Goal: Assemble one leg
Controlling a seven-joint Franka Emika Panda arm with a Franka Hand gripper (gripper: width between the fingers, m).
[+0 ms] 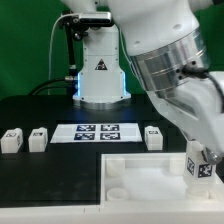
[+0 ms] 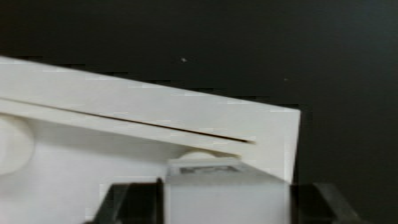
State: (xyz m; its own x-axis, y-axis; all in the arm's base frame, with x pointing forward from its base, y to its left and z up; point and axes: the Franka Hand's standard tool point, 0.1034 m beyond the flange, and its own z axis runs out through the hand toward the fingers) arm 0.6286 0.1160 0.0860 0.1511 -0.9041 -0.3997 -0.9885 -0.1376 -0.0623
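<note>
A thin white marker board (image 1: 97, 132) carrying several black-and-white tags lies flat on the black worktop (image 1: 50, 175). Nearer the camera, toward the exterior view's right, rests a large white panel (image 1: 150, 185) with a round corner socket (image 1: 113, 172). The wrist view shows the panel's corner, crossed by a thin dark line.

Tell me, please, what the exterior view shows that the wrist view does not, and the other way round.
Only the exterior view shows three loose legs, the marker board and the robot base. Only the wrist view shows a thin dark line across the white panel and the dark fingers flanking the held leg. Both show the white panel and the held leg in the gripper.
</note>
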